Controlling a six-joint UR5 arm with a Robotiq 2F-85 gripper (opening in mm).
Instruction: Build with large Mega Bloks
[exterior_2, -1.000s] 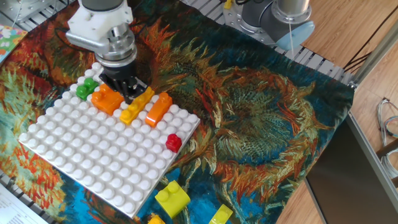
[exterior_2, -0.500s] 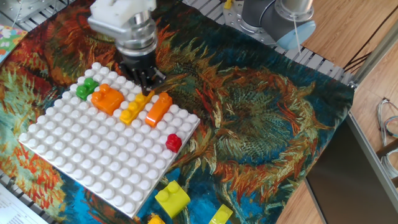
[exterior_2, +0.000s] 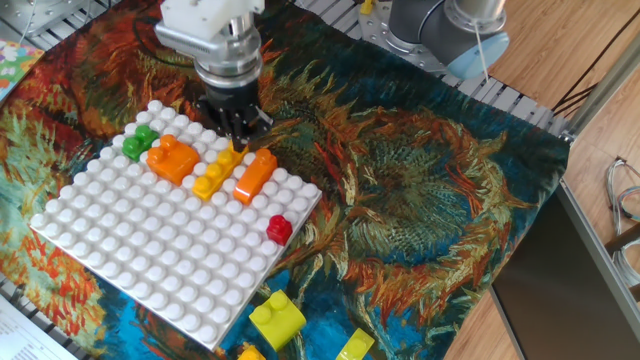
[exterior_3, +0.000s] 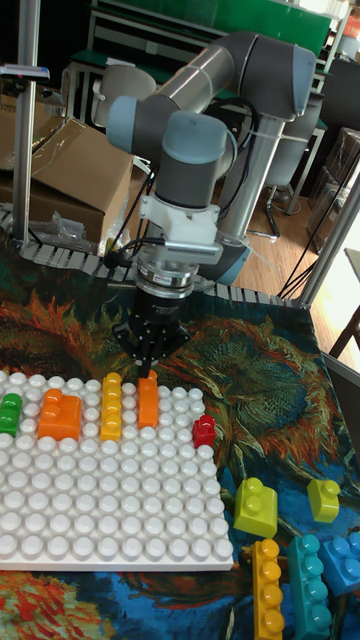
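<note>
On the white studded baseplate (exterior_2: 150, 250), going left to right along its far rows in the fixed view, stand a green brick (exterior_2: 138, 142), a stepped orange brick (exterior_2: 172, 158), a yellow bar (exterior_2: 217, 172), an orange bar (exterior_2: 256, 174) and, nearer the right edge and a few rows forward, a small red brick (exterior_2: 279, 229). All five sit pressed onto the studs, each apart from its neighbour, none stacked on another.

The hand (exterior_2: 238, 126) hangs low over the far ends of the yellow and orange bars. In the tall fixed view the hand (exterior_3: 150, 352) shows its dark fingers drawn together, with nothing between them, their tips just above the far end of the orange bar (exterior_3: 148, 402). They do not touch it.

Off the plate, on the sunflower-print cloth (exterior_2: 420, 180) that covers the table, a yellow-green brick (exterior_2: 277, 318) lies just beside the plate's near corner. Further right in the tall fixed view lie a second small yellow-green brick (exterior_3: 323, 498), a yellow studded bar (exterior_3: 266, 590) and teal bricks (exterior_3: 312, 585).

By my judgement the build is partly done: one row is laid and most of the plate is bare. The loose bricks on the cloth remain to be placed, and no second layer exists yet.
</note>
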